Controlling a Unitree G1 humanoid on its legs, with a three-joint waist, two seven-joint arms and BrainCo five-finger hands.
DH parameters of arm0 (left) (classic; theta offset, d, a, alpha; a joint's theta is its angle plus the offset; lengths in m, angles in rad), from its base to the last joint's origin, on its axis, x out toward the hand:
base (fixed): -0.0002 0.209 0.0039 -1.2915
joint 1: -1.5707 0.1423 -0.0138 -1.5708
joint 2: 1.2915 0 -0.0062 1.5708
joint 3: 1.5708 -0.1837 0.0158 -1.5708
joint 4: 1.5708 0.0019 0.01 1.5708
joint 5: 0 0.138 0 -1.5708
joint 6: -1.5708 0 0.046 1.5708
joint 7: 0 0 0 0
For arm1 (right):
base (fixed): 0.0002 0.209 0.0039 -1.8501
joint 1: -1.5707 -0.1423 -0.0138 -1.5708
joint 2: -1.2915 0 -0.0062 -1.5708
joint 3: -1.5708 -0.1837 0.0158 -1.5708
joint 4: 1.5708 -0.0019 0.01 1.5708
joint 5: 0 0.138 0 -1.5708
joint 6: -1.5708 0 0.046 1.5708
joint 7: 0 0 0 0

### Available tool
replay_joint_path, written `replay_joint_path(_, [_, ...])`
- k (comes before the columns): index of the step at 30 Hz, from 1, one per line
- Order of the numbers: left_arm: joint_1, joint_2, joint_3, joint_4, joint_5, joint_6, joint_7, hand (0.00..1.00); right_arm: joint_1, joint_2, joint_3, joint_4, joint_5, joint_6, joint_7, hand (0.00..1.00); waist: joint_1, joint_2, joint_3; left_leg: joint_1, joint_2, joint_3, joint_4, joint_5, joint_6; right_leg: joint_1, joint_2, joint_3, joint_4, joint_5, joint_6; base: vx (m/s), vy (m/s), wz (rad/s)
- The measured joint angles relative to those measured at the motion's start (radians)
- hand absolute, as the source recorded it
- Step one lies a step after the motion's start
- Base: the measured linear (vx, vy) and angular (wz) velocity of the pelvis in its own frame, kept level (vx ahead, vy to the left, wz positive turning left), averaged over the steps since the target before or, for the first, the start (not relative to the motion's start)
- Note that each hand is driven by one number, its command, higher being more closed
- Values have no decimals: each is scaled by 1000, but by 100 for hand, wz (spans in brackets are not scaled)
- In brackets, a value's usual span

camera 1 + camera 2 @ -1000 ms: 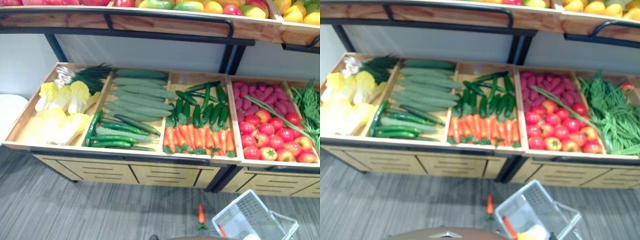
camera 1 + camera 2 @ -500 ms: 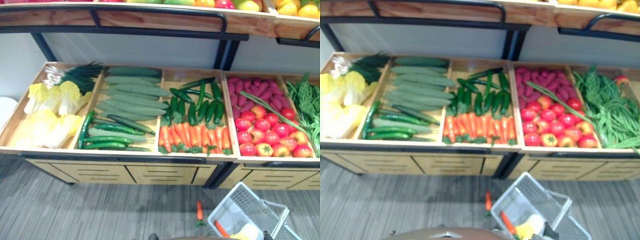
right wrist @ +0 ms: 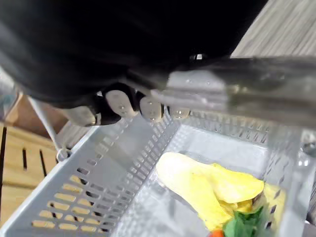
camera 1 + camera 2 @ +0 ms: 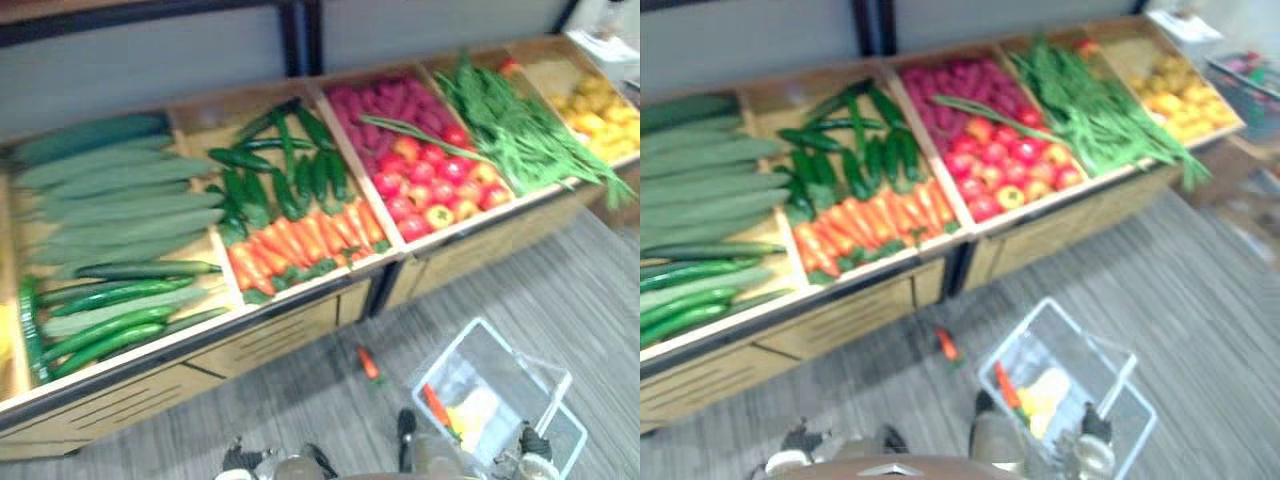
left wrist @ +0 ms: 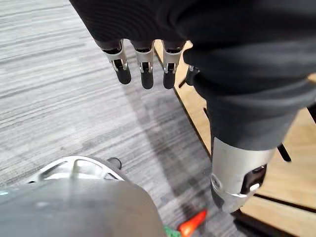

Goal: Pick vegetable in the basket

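A long wooden counter [image 4: 290, 332] runs across the scene, and five bins can be counted along it. From the robot's left they hold pale and dark cucumbers [image 4: 120, 200]; dark green vegetables [image 4: 280, 180] above a row of carrots [image 4: 300, 235]; purple roots [image 4: 380, 105] above red tomatoes [image 4: 430, 185]; green beans [image 4: 520, 135]; and yellow produce [image 4: 600, 115]. In front lies a grey striped floor [image 4: 600, 300].

One pale slotted basket [image 3: 74, 207] hangs low at the robot's right, close to the floor. The right hand [image 3: 148, 106] has its fingers curled tight round the handle [image 3: 237, 91]. Inside the basket lie one yellow leaf [image 3: 207, 185] and one second carrot [image 4: 435, 406]. Its long axis runs from the counter side towards the robot, the green top seemingly at the near end, against the leaf.

The left hand [image 5: 143, 64] hangs at the robot's left with its fingers straight and slack, holding nothing.

One loose carrot [image 4: 369, 362] lies on the floor between the counter and the basket, apart from both. Its orange tip points towards the counter and its leafy end towards the robot.
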Motion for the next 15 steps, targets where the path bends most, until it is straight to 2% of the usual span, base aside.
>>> replay_joint_path(2, [18,-2,-20,-1,12,0,0,0,17,-4,0,-1,0,-11,-2,100,6,-3,-2,31,-1,69,-17,3,-3,43,-43,-33,173,-9,-12,-90,77,-103])
replay_joint_path(3, [28,-2,-22,0,14,1,-2,0,17,-4,3,-1,-2,-12,-2,100,8,-7,-6,41,-1,116,-19,5,-3,79,-68,-36,215,-4,-6,-119,-8,-142])
replay_joint_path(5, [32,-1,-25,-5,15,3,-12,0,17,-7,17,2,-5,-11,-2,100,8,-14,-32,13,18,188,7,6,-3,105,-98,-30,224,15,21,-76,-114,-128])
replay_joint_path(6, [32,2,-24,-7,15,3,-19,0,16,-8,23,2,-16,-10,-1,100,11,-19,-55,-18,46,232,41,3,-3,112,-104,-22,183,50,42,-67,-163,-110])
replay_joint_path(7, [32,6,-24,-9,16,3,-19,0,15,-6,29,3,-21,-9,0,100,15,-30,-63,-27,64,253,67,-2,1,127,-104,-21,127,98,41,-69,-267,-144])
replay_joint_path(8, [29,5,-15,-12,17,8,-20,0,10,-5,44,14,-23,-7,4,100,22,-24,-72,-51,122,279,141,-23,18,152,-72,-38,10,78,61,-68,-346,-161])
replay_joint_path(9, [27,-6,-15,-16,21,8,-20,0,9,-21,62,25,-23,-6,3,100,38,6,-94,-65,170,285,179,-16,22,160,-40,-76,-86,61,65,-75,-477,-208])
replay_joint_path(10, [35,-16,-16,-20,36,7,-19,0,-2,-47,97,40,-23,-2,3,100,38,10,-104,-58,199,298,199,-7,23,157,-54,-137,-112,6,92,-63,-427,-166])
replay_joint_path(11, [34,-15,-16,-19,37,8,-19,0,-3,-50,108,40,-23,-1,3,100,38,10,-105,-55,203,303,207,-8,23,153,-62,-156,-120,-11,103,11,-518,-161])
replay_joint_path(12, [37,-10,-14,-13,37,10,-18,0,-7,-54,142,41,-24,8,2,100,35,5,-111,-31,241,360,287,-7,23,193,-64,-233,-188,-64,115,30,-331,-111])
replay_joint_path(13, [36,-4,-12,-12,37,10,-17,0,-4,-51,148,41,-25,11,2,100,37,9,-109,-28,290,363,378,-4,35,217,-42,-241,-227,-69,106,86,-371,-137])
replay_joint_path(14, [32,6,1,-15,37,6,-18,0,3,-44,149,40,-27,21,-5,100,41,9,-89,-69,405,334,621,-39,40,274,-8,-211,-287,-90,81,20,-129,-59])
replay_joint_path(15, [11,8,12,-18,40,7,-16,0,5,-49,146,40,-27,28,-9,100,26,2,-90,-133,345,301,632,-119,-6,283,-52,-212,-285,-113,82,20,-49,-16])
